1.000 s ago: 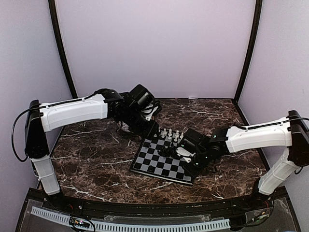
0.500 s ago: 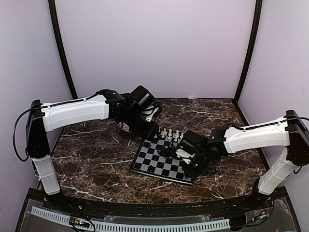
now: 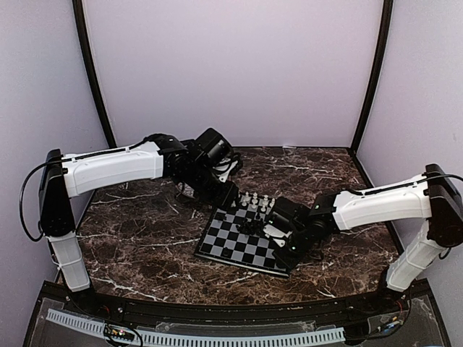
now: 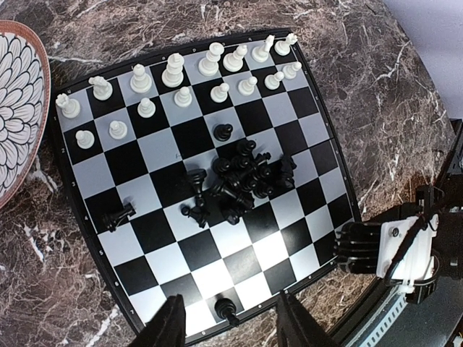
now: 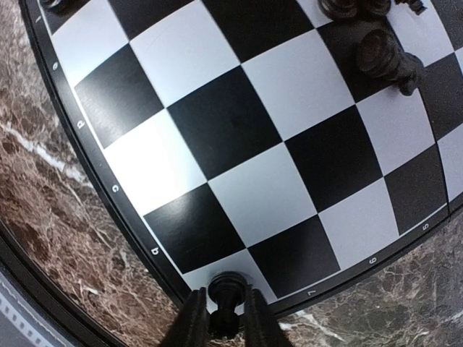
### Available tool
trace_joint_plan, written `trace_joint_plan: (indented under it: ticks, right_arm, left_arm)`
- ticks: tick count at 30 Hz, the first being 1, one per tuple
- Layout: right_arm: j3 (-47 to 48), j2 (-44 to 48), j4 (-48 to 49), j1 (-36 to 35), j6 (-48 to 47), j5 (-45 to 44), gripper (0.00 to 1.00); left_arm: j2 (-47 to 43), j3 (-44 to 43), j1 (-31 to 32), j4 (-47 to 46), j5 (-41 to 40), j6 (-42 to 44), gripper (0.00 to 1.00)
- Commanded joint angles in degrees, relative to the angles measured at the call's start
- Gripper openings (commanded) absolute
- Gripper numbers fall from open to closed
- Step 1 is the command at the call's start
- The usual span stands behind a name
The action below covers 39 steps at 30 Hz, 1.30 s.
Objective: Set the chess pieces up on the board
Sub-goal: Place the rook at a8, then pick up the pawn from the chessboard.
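Chess pieces (image 3: pixel 253 206) crowd the far half of the board (image 3: pixel 233 249), mid-table (image 3: pixel 145 231). Your left gripper (image 3: pixel 226 189) hangs by its far corner, your right gripper (image 3: pixel 278 238) sits low at its right edge.

Left wrist: white men (image 4: pixel 173 72) line one edge in two rows, with a black heap (image 4: pixel 246 177) at the centre and a plate (image 4: pixel 18 108) beside the board. Your fingers are partly open.

Right wrist: your fingers hug a black pawn (image 5: pixel 226 283) on the board's rim. Pinching or loose? You can't tell.
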<state>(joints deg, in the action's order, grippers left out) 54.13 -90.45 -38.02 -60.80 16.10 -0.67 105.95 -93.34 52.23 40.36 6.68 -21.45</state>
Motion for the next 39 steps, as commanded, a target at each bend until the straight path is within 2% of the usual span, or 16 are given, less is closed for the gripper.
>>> trace_joint_plan:
  ticks: [1,6,13,19,25,39]
  right_arm:
    - [0.73,2.38,-1.95,-0.55,0.16,0.4,0.28]
    - [6.62,5.01,-5.08,0.11,-2.11,-1.92,0.35]
    - [11.62,4.01,-1.55,5.91,-3.26,-0.6,0.3]
    - [17.13,-1.94,-0.31,10.23,-3.85,-1.74,0.25]
    - [20.38,-6.62,2.46,12.54,-2.91,-1.73,0.23]
    - [30.44,-19.01,0.16,13.67,-2.71,-5.06,0.2]
  left_arm:
    - [-1.1,0.37,-0.2,1.06,0.32,-0.59,0.45]
    - [-1.44,-0.22,-0.27,1.05,-0.5,-0.42,0.45]
    - [-1.3,-1.12,-0.26,0.61,-0.96,-0.08,0.44]
    - [-1.15,-0.91,-0.53,1.75,-1.99,-0.58,0.39]
    - [0.18,0.52,-2.73,2.55,-2.7,-2.31,0.44]
    - [-1.71,2.47,-3.06,2.96,-2.0,-3.2,0.44]
